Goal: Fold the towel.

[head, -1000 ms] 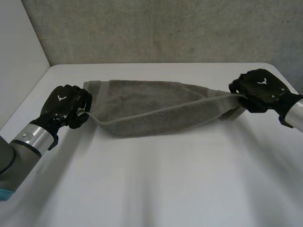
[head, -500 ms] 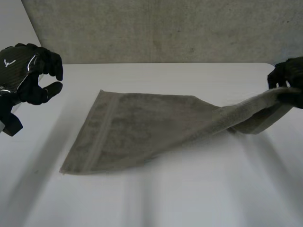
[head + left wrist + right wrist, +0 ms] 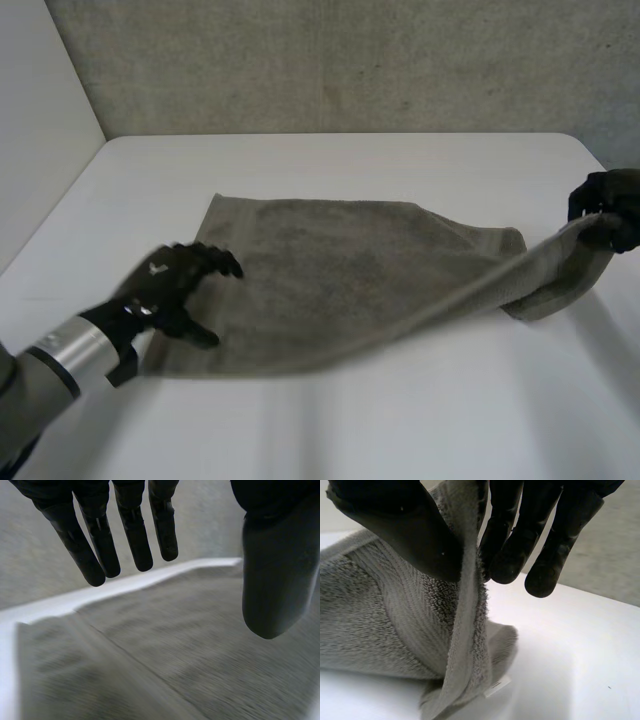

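Folding from here depends on getting a second grip, so look first at your left hand (image 3: 170, 285). It hovers low over the near left corner of the towel (image 3: 350, 280), its fingers (image 3: 132, 535) curved and half open, the thumb held apart, holding nothing. Your right hand (image 3: 610, 205) is at the far right, thumb and fingers pinching the towel's right end. That end hangs doubled over from the pinch, lifted clear of the table (image 3: 330, 430). The rest of the towel lies flat across the middle of the table.

Bring the left hand down onto the near left corner and pinch one layer only, close to the edge, so the cloth does not bunch under your palm. The raised right end looks rolled on itself. I would let it open out before you carry anything over, or the fold will likely trap a ridge. Then lift both ends to a matching height and move them together, so the edges meet square.

The table is white, smooth and bare, so the towel will probably slide if you drag it; lift instead. Your right hand is already near the table's right edge, which leaves little room to pull further that way. A rough grey wall (image 3: 350, 60) stands just behind the far edge.
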Robot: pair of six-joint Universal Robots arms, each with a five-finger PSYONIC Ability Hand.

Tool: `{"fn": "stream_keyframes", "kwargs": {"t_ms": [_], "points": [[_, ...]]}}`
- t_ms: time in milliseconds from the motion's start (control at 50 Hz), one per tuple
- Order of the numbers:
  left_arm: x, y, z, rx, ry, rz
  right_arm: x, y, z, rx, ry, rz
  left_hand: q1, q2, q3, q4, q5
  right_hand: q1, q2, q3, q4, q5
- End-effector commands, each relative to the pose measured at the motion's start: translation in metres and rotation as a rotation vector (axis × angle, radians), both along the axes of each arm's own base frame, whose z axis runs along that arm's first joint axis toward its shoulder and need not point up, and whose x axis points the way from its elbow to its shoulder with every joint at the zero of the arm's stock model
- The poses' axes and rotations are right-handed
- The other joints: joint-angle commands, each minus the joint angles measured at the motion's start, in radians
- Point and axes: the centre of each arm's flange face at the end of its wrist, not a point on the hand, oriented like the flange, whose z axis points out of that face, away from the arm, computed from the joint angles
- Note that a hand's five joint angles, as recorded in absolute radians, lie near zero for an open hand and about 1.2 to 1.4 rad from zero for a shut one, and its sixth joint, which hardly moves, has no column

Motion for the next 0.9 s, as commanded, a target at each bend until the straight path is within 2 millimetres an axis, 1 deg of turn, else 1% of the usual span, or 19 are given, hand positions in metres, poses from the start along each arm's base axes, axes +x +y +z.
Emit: {"fn": "stream_keyframes", "kwargs": {"t_ms": [20,200,340,380,400,420,520,580,600,620,640,660,700,760,800,820,840,860,900], "points": [[-0.014,0.012,-0.022,0.045,-0.092,-0.033,-0.021,-0.023,-0.011,-0.041,-0.105,-0.217,-0.032,-0.028,-0.029,-0.036,-0.015,0.067,0.065,0.050,0.053,0.060],[-0.016,0.002,-0.022,0.027,-0.153,0.037,-0.026,-0.029,-0.038,0.023,-0.099,-0.269,-0.023,-0.019,-0.020,-0.027,-0.006,0.067,0.065,0.050,0.053,0.060],[-0.019,-0.006,-0.023,0.012,-0.164,0.058,-0.024,-0.026,-0.043,0.038,-0.102,-0.260,0.012,0.016,0.015,0.008,0.029,0.067,0.065,0.050,0.053,0.060],[-0.022,-0.007,-0.024,0.010,-0.167,0.061,-0.023,-0.026,-0.043,0.041,-0.103,-0.257,0.059,0.063,0.062,0.056,0.076,0.067,0.065,0.050,0.053,0.060],[-0.024,-0.007,-0.025,0.015,-0.170,0.057,-0.023,-0.025,-0.044,0.043,-0.105,-0.258,0.146,0.150,0.149,0.143,0.163,0.067,0.065,0.050,0.053,0.060],[-0.024,-0.007,-0.025,0.015,-0.170,0.057,-0.023,-0.025,-0.044,0.045,-0.105,-0.258,0.147,0.151,0.150,0.144,0.164,0.067,0.065,0.050,0.053,0.060],[-0.034,-0.002,-0.031,0.027,-0.176,0.022,-0.023,-0.024,-0.045,0.049,-0.106,-0.256,0.402,0.406,0.405,0.398,0.419,0.067,0.065,0.050,0.053,0.060],[-0.035,0.000,-0.033,0.030,-0.180,0.014,-0.023,-0.024,-0.045,0.047,-0.106,-0.258,0.411,0.415,0.414,0.408,0.428,0.067,0.065,0.050,0.053,0.060],[-0.037,0.002,-0.034,0.032,-0.182,0.006,-0.023,-0.024,-0.045,0.047,-0.106,-0.258,0.455,0.459,0.458,0.451,0.472,0.067,0.065,0.050,0.053,0.060],[-0.038,0.003,-0.035,0.034,-0.184,0.004,-0.023,-0.024,-0.045,0.047,-0.106,-0.258,0.578,0.581,0.580,0.574,0.594,0.067,0.065,0.050,0.053,0.060],[-0.038,0.003,-0.035,0.034,-0.184,0.004,-0.023,-0.024,-0.045,0.047,-0.106,-0.258,0.579,0.582,0.582,0.575,0.596,0.067,0.065,0.050,0.053,0.060],[-0.038,0.003,-0.035,0.036,-0.184,0.004,-0.023,-0.024,-0.045,0.046,-0.103,-0.256,0.750,0.754,0.753,0.746,0.767,0.067,0.065,0.050,0.053,0.060],[-0.038,0.001,-0.034,0.030,-0.183,0.007,-0.022,-0.024,-0.045,0.045,-0.097,-0.250,0.752,0.755,0.754,0.748,0.769,0.067,0.065,0.050,0.053,0.060],[-0.033,-0.006,-0.027,0.008,-0.180,0.036,-0.020,-0.022,-0.045,0.040,-0.066,-0.231,0.752,0.755,0.754,0.748,0.769,0.067,0.065,0.050,0.053,0.060],[-0.029,-0.012,-0.010,-0.036,-0.175,0.067,-0.014,-0.018,-0.041,0.011,0.004,-0.173,0.752,0.755,0.754,0.748,0.769,0.067,0.065,0.050,0.053,0.060],[-0.029,-0.012,-0.010,-0.037,-0.175,0.067,-0.014,-0.018,-0.041,0.011,0.004,-0.173,0.752,0.755,0.754,0.748,0.769,0.067,0.065,0.050,0.053,0.060],[-0.024,-0.018,0.004,-0.077,-0.163,0.099,-0.009,-0.013,-0.034,-0.011,0.043,-0.134,0.752,0.755,0.754,0.748,0.769,0.067,0.065,0.050,0.053,0.060],[-0.024,-0.018,0.004,-0.078,-0.163,0.099,-0.009,-0.013,-0.034,-0.011,0.043,-0.134,0.752,0.755,0.754,0.748,0.769,0.067,0.065,0.050,0.053,0.060],[-0.002,-0.033,0.044,-0.183,-0.132,0.186,0.000,0.001,-0.004,-0.088,0.115,-0.065,0.752,0.755,0.754,0.748,0.769,0.067,0.065,0.050,0.053,0.060]]}}
